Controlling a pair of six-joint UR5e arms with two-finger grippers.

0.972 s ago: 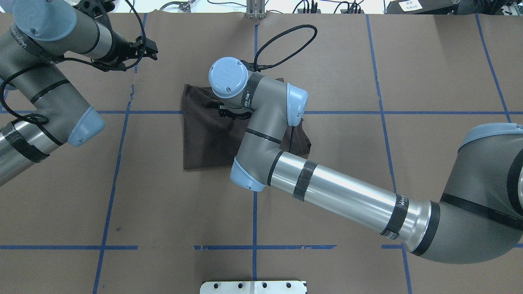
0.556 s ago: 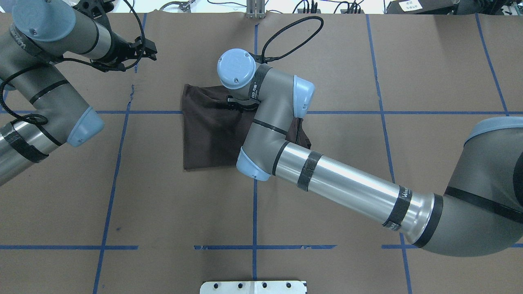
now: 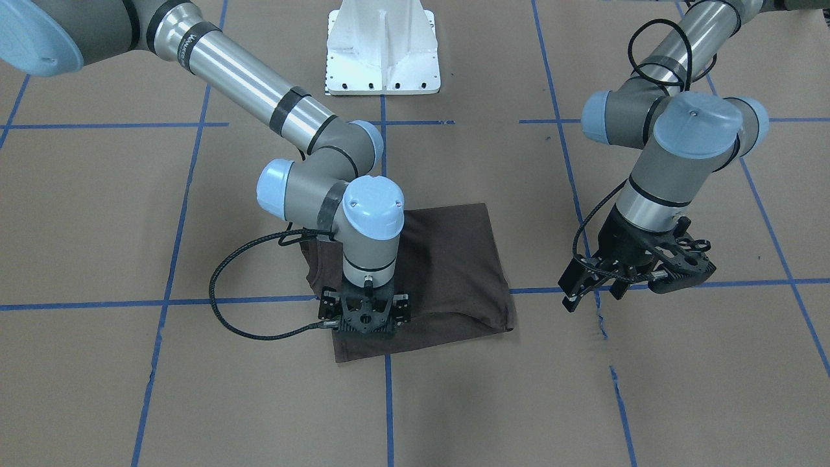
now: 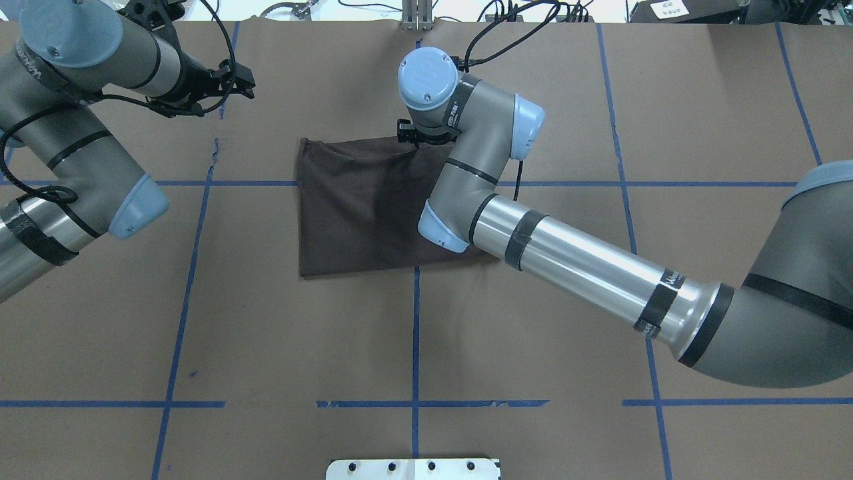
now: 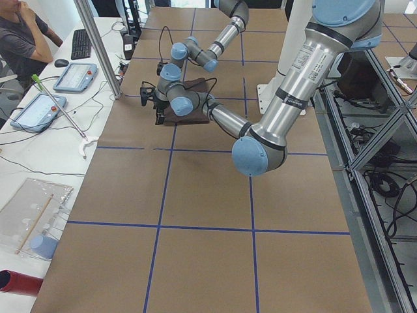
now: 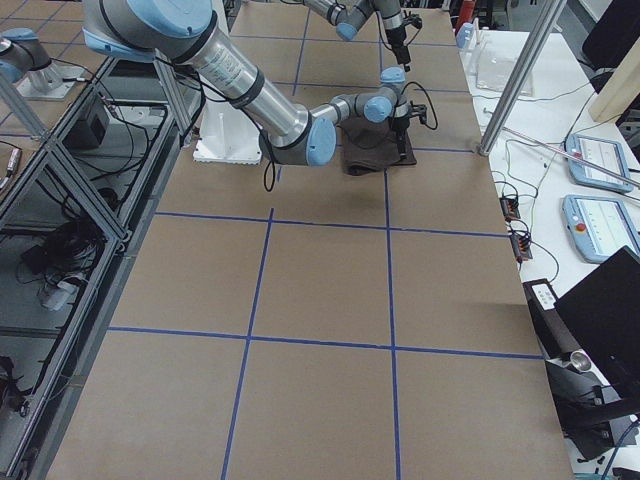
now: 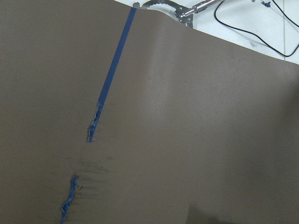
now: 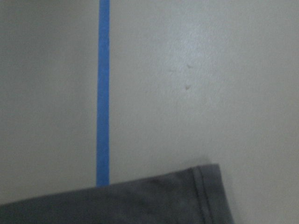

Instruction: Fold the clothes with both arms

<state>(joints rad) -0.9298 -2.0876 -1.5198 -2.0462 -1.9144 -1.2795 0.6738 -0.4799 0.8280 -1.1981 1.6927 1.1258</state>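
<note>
Your soft, light, floppy T-shirt (image 4: 353,207) lies folded flat on the desk (image 4: 266,347), so pinch a hem corner; the right hand (image 3: 364,327) is down at its far edge, open or closed I cannot tell, and the left hand (image 3: 591,295) hangs open, empty.

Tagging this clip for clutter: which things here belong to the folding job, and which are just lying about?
Job:
dark T-shirt
right gripper, down at its edge
left gripper, off the shirt

Lying about:
white pedestal base
blue tape lines
keyboard
tablet-like device on the side bench
</note>
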